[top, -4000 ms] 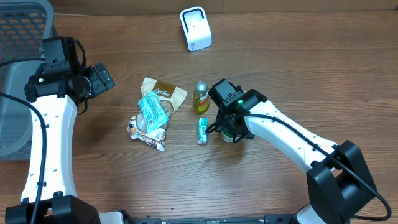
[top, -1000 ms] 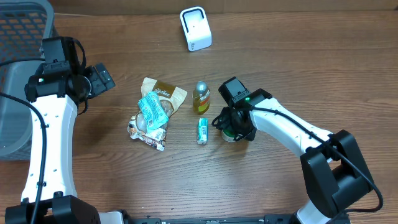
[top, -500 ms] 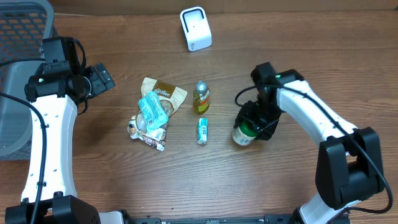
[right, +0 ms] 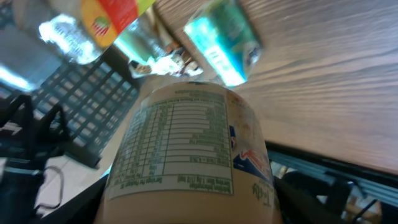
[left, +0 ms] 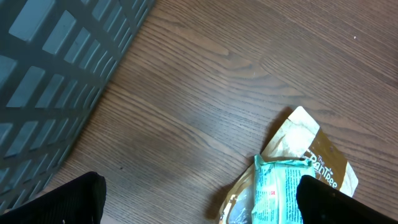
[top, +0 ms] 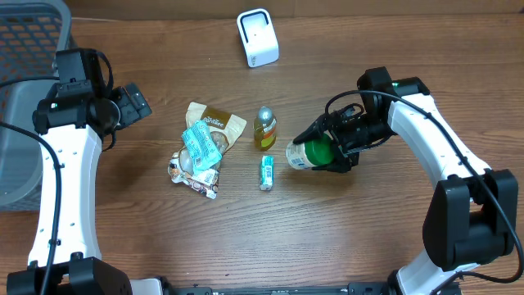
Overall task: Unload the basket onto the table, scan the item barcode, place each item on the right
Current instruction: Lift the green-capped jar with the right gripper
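1. Wood-grain counter [top: 164, 238] carries everything.
2. Grey mesh basket [top: 20, 98] sits at the counter's far left edge, partly out of the overhead view.
3. Left tool [top: 137, 102] hovers near the basket. Its jaws are spread wide with nothing between them; the wrist view shows the basket, bare counter, and part of the pouch and teal packet below.
4. Right tool [top: 337, 149] is right of centre and clamped around the jar [top: 299, 156].
5. The jar has a green cap and a pale label and is tipped onto its side. Its pale end points left toward the small items. It looks raised off the counter. The right wrist view shows a printed nutrition panel facing the camera; no barcode can be made out.
6. White scanner [top: 258, 37] stands at the top centre, well apart from the jar.
7. Left of centre is a pile: a brown pouch [top: 223, 124], a teal packet [top: 201, 147] on top, and a silver wrapper [top: 190, 174] underneath.
8. Small bottle [top: 264, 129] with amber contents and a silver cap lies just right of the pouch.
9. Teal tube [top: 266, 172] lies just below the bottle, near the jar's pale end.
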`<state>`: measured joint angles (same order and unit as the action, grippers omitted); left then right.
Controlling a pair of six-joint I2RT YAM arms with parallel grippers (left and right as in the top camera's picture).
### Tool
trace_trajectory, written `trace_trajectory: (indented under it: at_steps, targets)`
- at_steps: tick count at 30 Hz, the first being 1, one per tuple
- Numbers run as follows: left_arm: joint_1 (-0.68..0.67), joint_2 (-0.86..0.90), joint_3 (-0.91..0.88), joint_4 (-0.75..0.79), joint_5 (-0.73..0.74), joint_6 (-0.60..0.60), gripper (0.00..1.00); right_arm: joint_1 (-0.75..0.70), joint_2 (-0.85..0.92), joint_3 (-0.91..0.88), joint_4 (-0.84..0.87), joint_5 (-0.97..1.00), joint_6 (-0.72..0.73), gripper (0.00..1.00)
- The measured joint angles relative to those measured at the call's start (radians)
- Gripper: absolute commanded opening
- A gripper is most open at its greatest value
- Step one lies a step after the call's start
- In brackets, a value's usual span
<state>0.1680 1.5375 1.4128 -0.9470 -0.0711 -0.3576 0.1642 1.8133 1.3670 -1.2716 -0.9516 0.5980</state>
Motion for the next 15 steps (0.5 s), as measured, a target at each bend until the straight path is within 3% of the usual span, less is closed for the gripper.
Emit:
trace_trajectory:
  at_steps: [15]
  targets:
    - [0.000, 0.000, 0.000, 0.000, 0.000, 0.000, 0.99, 0.000, 0.000, 0.000, -0.007, -0.099, -0.001, 0.67]
